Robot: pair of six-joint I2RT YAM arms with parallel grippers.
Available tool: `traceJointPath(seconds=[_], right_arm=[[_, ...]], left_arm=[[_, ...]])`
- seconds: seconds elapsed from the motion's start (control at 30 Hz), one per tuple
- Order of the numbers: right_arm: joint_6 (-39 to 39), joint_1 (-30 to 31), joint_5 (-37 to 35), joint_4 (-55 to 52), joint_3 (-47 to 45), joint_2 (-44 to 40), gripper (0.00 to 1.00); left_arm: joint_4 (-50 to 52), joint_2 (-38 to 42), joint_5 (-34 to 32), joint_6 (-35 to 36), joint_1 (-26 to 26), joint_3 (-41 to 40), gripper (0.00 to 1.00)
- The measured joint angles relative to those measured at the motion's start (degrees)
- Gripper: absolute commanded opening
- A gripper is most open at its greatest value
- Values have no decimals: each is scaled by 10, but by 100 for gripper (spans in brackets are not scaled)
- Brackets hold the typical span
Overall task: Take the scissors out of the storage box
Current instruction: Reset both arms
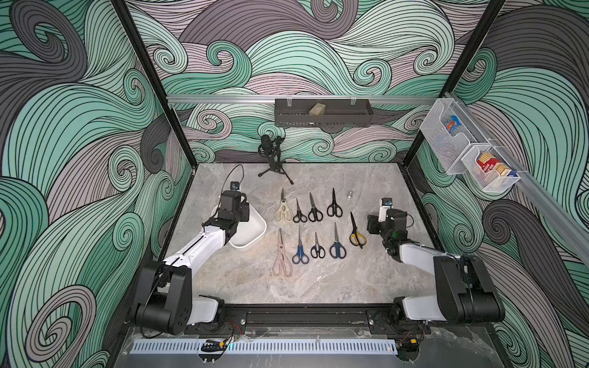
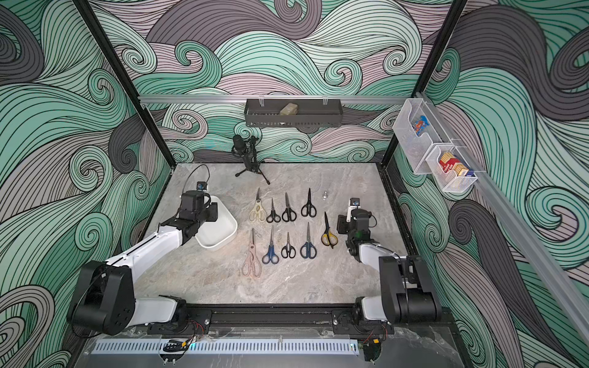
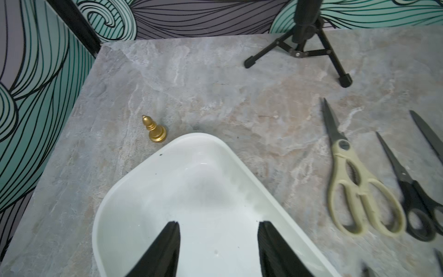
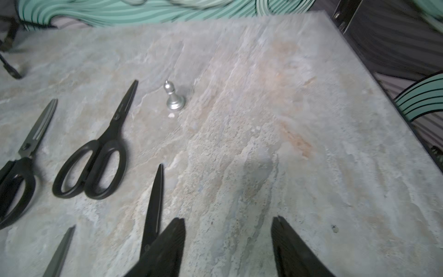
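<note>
The white storage box (image 1: pixel 255 234) (image 2: pixel 223 232) sits at the table's left, and the part of its inside (image 3: pixel 191 191) that shows holds nothing. My left gripper (image 3: pixel 219 223) hangs open over that box with nothing between its fingers. Several scissors lie flat in two rows at mid-table: cream (image 1: pixel 283 212), pink (image 1: pixel 281 258), blue (image 1: pixel 300 251), black (image 1: pixel 334 207) and yellow-black (image 1: pixel 357 235). My right gripper (image 4: pixel 229 218) stands open and empty over bare table, just right of the yellow-black pair's blade (image 4: pixel 154 199). In the right wrist view that pair's handles are hidden behind a finger.
A microphone on a tripod (image 1: pixel 274 159) stands at the back centre. A gold chess piece (image 3: pixel 154 130) stands beyond the box, a silver one (image 4: pixel 173 97) just right of the far row. A black wall tray (image 1: pixel 322 116) and wire-mesh baskets (image 1: pixel 462 146) hang on the walls.
</note>
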State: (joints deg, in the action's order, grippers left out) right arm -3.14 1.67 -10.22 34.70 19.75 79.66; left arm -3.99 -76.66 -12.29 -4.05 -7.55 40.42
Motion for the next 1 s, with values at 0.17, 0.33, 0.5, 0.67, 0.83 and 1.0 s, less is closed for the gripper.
traceJointPath(seconds=[0.17,0.33,0.5,0.67,0.83,1.0], right_arm=[[20,0,-42,184,-54,18,99],[28,-6,-57,301,-54,67,100],[25,-26,-45,380,-78,89,100],[25,-27,-40,414,-83,93,100],[26,-27,-36,431,-83,93,100],[25,-27,-33,436,-83,93,100]], left_arm=[[-137,-8,13,-3,61,-77,56],[-273,-26,12,-2,75,-153,56],[-383,-82,1,11,75,-178,55],[-416,-91,2,19,75,-176,53],[-437,-90,26,15,75,-176,53],[-494,-109,76,6,75,-177,63]])
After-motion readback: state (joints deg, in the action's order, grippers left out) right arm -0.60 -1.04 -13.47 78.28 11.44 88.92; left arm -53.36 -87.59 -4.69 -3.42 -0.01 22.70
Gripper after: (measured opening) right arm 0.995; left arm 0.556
